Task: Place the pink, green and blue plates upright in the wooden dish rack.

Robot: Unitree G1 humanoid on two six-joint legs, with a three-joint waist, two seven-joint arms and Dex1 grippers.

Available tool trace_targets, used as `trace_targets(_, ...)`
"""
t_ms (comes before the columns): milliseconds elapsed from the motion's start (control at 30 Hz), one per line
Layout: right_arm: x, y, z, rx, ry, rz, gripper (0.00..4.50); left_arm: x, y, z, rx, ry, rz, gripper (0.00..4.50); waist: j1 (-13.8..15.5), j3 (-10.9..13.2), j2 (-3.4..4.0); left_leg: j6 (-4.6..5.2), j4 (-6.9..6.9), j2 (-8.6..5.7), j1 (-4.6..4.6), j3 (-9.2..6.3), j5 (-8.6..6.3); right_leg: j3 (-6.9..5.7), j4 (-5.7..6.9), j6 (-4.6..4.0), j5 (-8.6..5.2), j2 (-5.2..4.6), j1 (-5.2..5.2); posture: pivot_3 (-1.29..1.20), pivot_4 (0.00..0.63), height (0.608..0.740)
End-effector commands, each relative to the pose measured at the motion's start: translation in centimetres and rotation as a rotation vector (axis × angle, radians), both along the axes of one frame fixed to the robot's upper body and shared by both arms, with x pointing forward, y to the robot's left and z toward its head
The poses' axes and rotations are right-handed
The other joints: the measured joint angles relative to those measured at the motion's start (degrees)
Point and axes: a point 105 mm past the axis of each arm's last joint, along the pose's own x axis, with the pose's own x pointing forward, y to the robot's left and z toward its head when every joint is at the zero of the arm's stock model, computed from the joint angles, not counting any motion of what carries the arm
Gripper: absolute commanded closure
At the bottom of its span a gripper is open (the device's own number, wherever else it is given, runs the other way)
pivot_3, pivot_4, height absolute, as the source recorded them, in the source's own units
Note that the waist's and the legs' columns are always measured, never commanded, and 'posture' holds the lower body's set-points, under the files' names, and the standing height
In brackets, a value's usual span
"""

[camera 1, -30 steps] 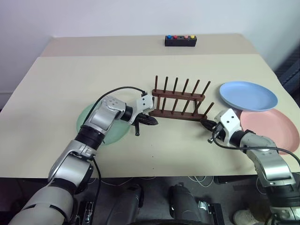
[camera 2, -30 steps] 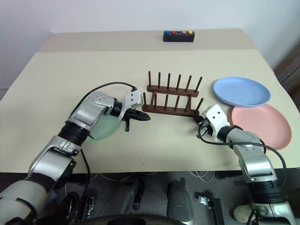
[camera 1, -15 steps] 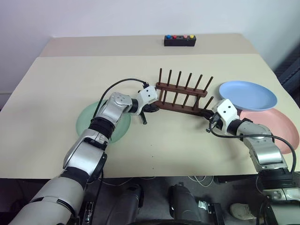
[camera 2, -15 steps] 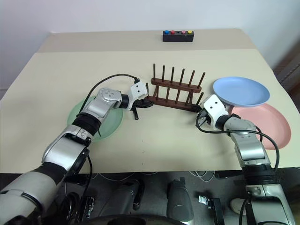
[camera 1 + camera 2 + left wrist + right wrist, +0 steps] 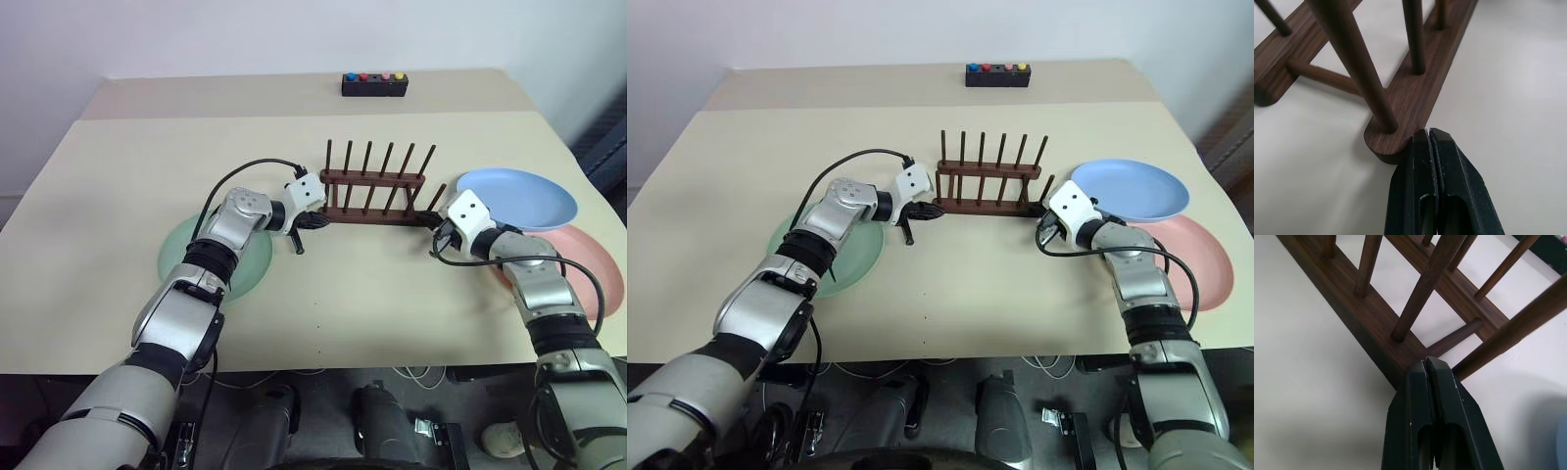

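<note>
The wooden dish rack stands empty at mid-table, its pegs upright. My left gripper is shut, its tips against the left end of the near rail. At the rail's right end my right gripper is shut too, its tips touching the wood. The green plate lies flat under my left forearm. Right of the rack, the blue plate lies flat. The pink plate lies flat nearer the front, partly behind my right arm.
A small black box with coloured buttons sits at the table's far edge. Bare tabletop spreads in front of the rack.
Both shut grippers have pushed away from me, and the rack has slid toward the far side of the table and turned square to it.
</note>
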Motion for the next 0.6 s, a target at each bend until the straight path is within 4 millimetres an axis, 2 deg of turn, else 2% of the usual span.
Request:
trace_targets(33,0.9,0.5,1.0,-0.015,-0.049,0.024,4.47,0.4,-0.4,1.7,-0.027,-0.049,-0.01,4.5,0.0,0.0,0.0,0.0,0.0,0.0,0.0,0.0,0.0,0.0,0.0,0.0,0.0,0.0,-0.01,0.0,0.15,0.74)
trace_targets(433,1.6,0.4,1.1,-0.008,-0.072,0.037,4.47,0.6,-0.6,1.9,-0.044,-0.053,-0.008,4.5,0.0,0.0,0.0,-0.01,0.0,-0.01,0.0,0.01,0.0,0.03,0.0,0.01,0.01,0.0,-0.01,0.0,0.15,0.74)
trace_targets(600,1.5,0.1,2.0,0.013,-0.112,0.027,4.47,0.4,-0.9,2.1,-0.058,-0.053,-0.029,4.5,0.1,0.0,0.0,-0.01,0.0,-0.01,0.0,0.01,0.0,0.03,0.0,0.01,0.01,0.0,-0.02,0.0,0.15,0.74)
